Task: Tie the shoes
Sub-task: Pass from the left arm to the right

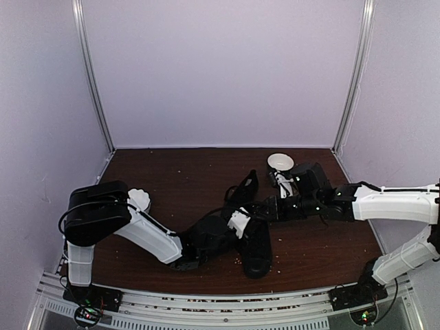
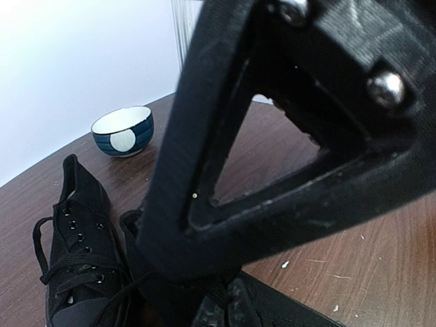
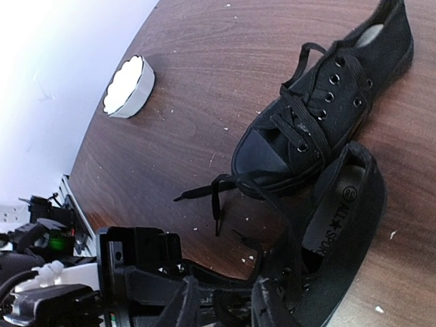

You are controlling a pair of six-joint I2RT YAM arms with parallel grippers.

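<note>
Table: shoes, blue bowl, white bowl

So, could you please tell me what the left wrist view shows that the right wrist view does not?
Only the left wrist view shows the round blue ceramic bowl with a white inside. Only the right wrist view shows the white scalloped bowl and the printed insole of a black canvas sneaker. Both share the black lace-up canvas sneakers on the dark brown wooden table.
</note>
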